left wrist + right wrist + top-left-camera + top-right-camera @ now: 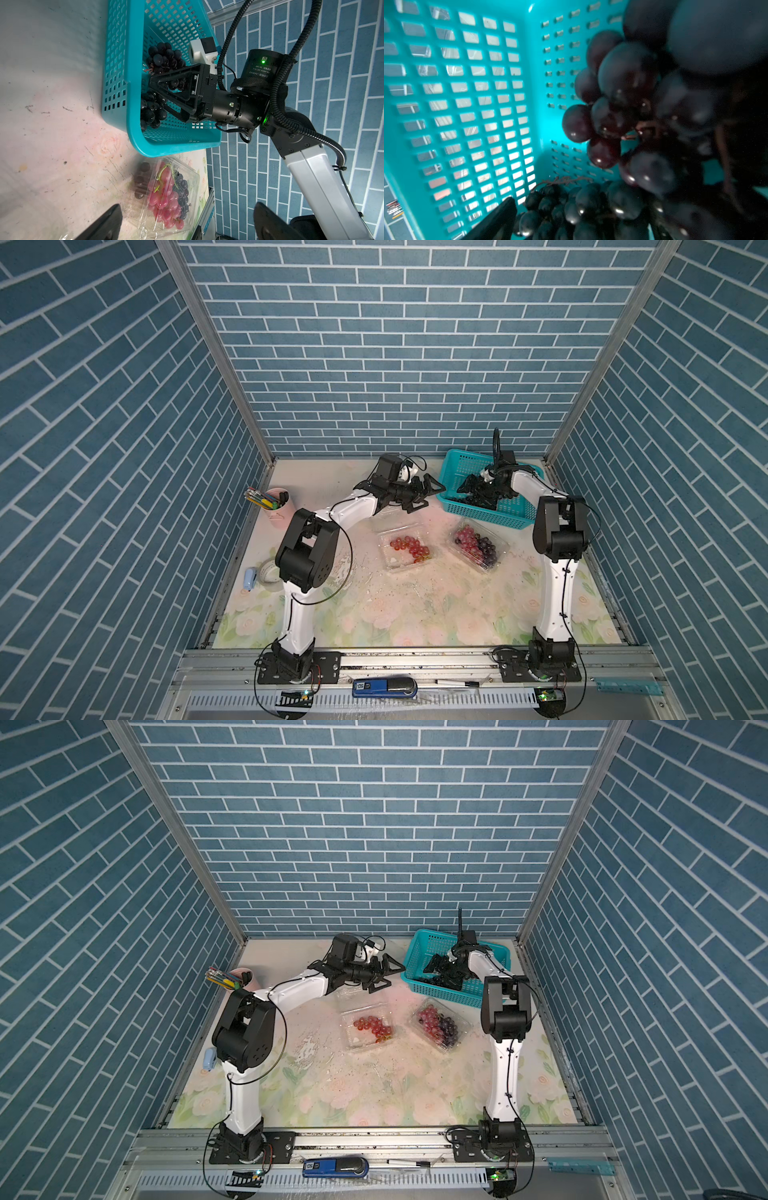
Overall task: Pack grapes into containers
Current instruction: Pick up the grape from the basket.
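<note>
Dark grapes [623, 87] crowd spread right gripper [154, 91] (basket [133, 62]).

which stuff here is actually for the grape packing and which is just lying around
Job: dark grapes, teal basket, container with red grapes, second container of mixed grapes, left gripper, right gripper.
Lying about: pink pen cup, tape roll, small blue gadget, blue device on the front rail.

Right gripper [152, 91] inside basket [478, 512], grapes [164, 60] under and around it; containers [392, 561] on desk [374, 605] outside basket, toward its arm's base.
</note>
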Robot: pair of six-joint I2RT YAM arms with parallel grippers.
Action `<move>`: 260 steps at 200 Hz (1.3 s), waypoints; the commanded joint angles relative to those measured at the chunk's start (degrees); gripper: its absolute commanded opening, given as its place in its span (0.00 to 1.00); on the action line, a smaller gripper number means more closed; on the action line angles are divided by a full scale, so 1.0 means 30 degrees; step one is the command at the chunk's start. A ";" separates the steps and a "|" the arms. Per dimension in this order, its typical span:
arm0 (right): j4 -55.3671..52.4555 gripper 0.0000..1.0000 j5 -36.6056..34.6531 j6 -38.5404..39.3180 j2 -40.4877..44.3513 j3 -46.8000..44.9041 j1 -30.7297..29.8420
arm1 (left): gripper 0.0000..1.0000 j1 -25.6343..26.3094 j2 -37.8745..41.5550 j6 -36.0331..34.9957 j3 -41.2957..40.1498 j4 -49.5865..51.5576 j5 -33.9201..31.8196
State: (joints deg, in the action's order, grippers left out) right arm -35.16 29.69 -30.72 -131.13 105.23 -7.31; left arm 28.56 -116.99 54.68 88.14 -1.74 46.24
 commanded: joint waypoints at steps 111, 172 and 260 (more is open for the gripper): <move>0.2612 0.35 0.0809 -0.1918 0.0381 -0.0271 -0.1287 | 0.99 -0.0466 0.1243 0.0052 -0.0991 -0.0710 0.0159; 0.4145 0.29 0.1589 -0.2839 0.1695 -0.0697 -0.1079 | 0.99 -0.0465 0.1727 -0.0002 -0.1427 -0.0708 -0.0020; 0.4194 0.27 0.1548 -0.2947 0.3203 -0.0986 -0.0683 | 1.00 -0.0483 0.2173 -0.0059 -0.1765 -0.0710 -0.0120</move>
State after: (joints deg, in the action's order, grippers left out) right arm -22.44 33.76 -38.76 -125.32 102.72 -9.93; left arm 27.38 -112.18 54.89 83.57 -2.92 46.13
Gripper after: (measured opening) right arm 0.273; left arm 0.995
